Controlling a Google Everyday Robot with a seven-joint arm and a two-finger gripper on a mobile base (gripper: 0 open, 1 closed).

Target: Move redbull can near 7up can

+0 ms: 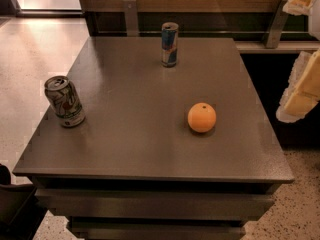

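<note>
while upright, redbull can (169, 44); gripper (300, 51) far right

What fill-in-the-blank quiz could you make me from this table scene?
The table holds ___ cans.
The slim blue can stands ___, not on its side.
The orange lies to the ___ of the wide white-green can.
The gripper, open at the picture's right edge beside the table, holds ___.
Missing words: two; upright; right; nothing.
</note>
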